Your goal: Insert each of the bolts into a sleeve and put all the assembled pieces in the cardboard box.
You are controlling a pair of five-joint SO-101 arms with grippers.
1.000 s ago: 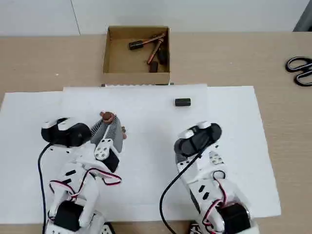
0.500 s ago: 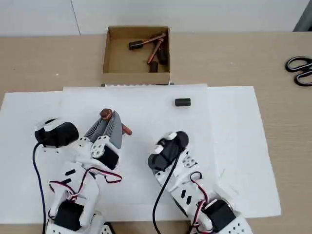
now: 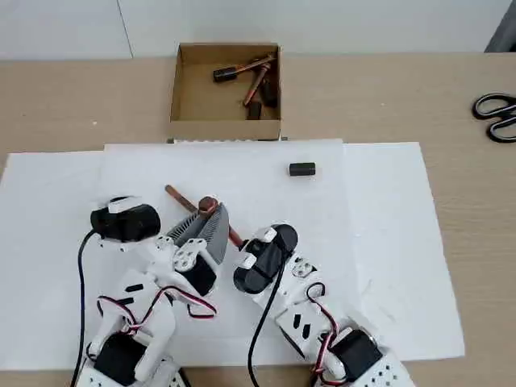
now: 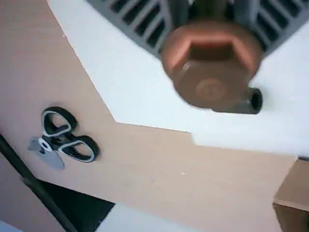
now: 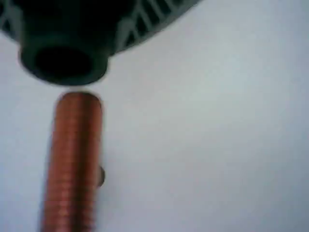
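My left pincer clamps the copper bolt; my right pincer, at its 4 o'clock, grips a black sleeve.

Open paper in front of the cardboard box, 1 loose sleeve in the way.

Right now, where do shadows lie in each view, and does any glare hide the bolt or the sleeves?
High view: even light, no glare on the white paper; soft shade inside the cardboard box. Left wrist view: the bolt head evenly lit, no glare. Right wrist view: the held sleeve has a dark bore; the bolt's thread shows mild sheen.
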